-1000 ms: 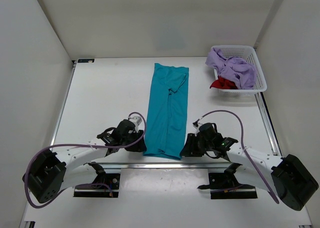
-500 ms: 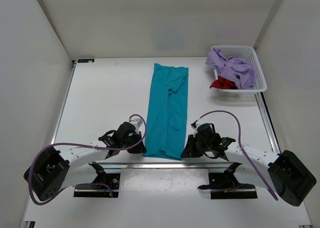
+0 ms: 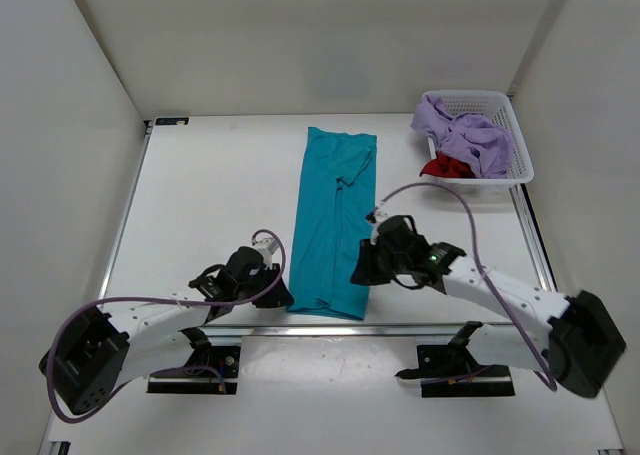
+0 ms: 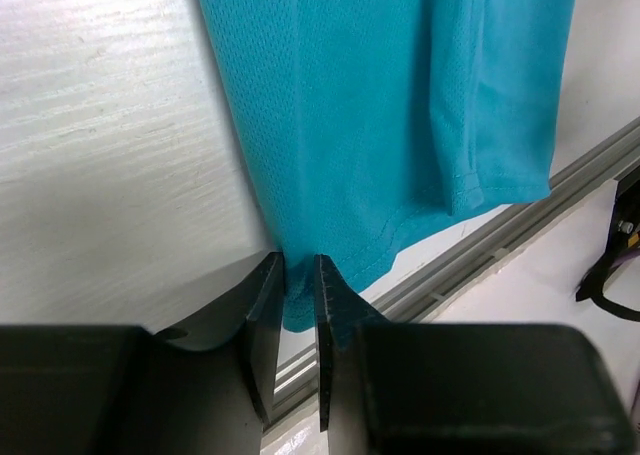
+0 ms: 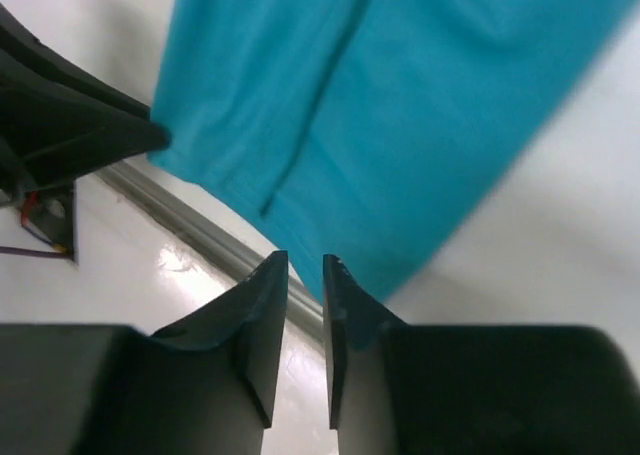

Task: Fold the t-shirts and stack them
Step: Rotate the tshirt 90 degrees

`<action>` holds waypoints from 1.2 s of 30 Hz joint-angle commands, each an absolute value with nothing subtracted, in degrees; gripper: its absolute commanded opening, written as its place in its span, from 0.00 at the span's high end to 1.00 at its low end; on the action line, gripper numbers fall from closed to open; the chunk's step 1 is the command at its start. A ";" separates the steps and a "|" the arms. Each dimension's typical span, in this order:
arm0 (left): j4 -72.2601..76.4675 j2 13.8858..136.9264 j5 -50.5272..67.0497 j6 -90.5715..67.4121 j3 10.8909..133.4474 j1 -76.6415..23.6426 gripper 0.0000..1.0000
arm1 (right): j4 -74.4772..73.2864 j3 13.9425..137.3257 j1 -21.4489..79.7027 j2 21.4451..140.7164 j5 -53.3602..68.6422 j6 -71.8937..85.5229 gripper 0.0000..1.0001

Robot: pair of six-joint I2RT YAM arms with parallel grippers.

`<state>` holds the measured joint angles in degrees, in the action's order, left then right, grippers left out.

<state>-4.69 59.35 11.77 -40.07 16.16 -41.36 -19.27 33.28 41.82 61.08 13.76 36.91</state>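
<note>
Closing on near corner of teal t-shirt [image 3: 335, 215], left hand [image 4: 298, 270]

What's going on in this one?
Two robot arms are working on a teal t-shirt, which lies on the table folded lengthwise into a narrow strip. The left gripper has its jaws still part open at the strip's near left corner. The right gripper, jaws narrow, hovers at the strip's near right edge; the blurred wrist view shows it holds no cloth. The lavender t-shirt and red t-shirt sit crumpled in the white basket at the far right.
</note>
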 commanded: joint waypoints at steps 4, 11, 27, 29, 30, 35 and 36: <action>-2.38 57.93 13.45 -40.78 14.42 -41.14 0.72 | -22.76 53.14 57.02 80.21 0.89 25.24 0.92; -2.81 55.20 14.23 -40.87 13.01 -39.29 0.72 | -27.69 63.63 66.61 90.87 -10.09 21.80 0.66; -2.55 54.58 14.59 -40.95 12.22 -38.23 0.73 | -32.70 66.18 70.22 97.65 -16.61 23.73 0.74; -2.20 54.58 14.76 -41.04 12.30 -38.32 0.72 | -33.22 66.09 70.14 97.56 -16.96 24.17 0.80; -2.11 54.67 14.33 -41.13 12.30 -38.41 0.73 | -33.48 66.09 70.22 97.73 -17.22 24.43 0.86; -2.37 54.67 14.41 -41.04 12.31 -38.41 0.72 | -34.19 63.38 69.88 95.63 -17.58 26.62 0.95; -1.94 54.49 14.50 -41.22 12.30 -38.23 0.72 | -34.10 62.76 70.05 95.19 -18.36 27.33 0.96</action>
<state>-3.36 55.68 13.98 -41.01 12.71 -38.46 -33.56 64.42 69.73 97.97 -15.88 24.64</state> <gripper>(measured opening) 0.275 0.049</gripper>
